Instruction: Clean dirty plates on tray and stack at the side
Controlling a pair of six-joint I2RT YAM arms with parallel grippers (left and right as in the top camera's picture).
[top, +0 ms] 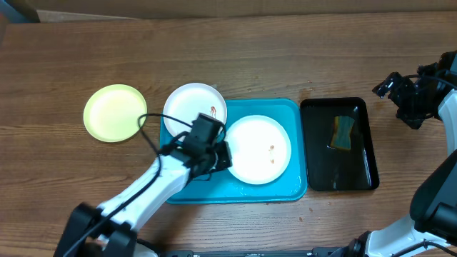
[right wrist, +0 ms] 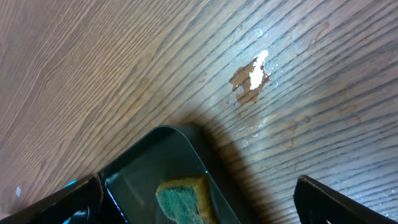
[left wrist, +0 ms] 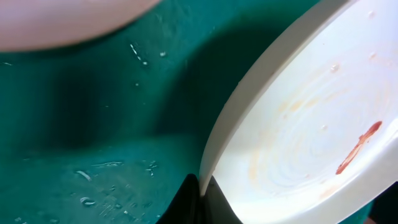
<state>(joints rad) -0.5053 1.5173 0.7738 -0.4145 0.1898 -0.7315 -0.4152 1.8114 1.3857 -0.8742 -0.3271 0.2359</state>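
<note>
The left gripper (left wrist: pixel 200 198), pressed together, pinches the rim of a round white plate (left wrist: pixel 311 124) streaked with red, over the turquoise rectangular plastic tray (left wrist: pixel 93 137); the right gripper (right wrist: pixel 198 186) hangs spread wide.

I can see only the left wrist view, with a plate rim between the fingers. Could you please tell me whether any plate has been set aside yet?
Observer: Yes, a yellow-green plate lies on the table, left of the tray.
Operator: Thank you. Is the right arm at the sponge?
Observer: No. The right gripper is open and holds nothing. It is beyond the top-right corner of the black tray, and the sponge lies in that tray.
</note>
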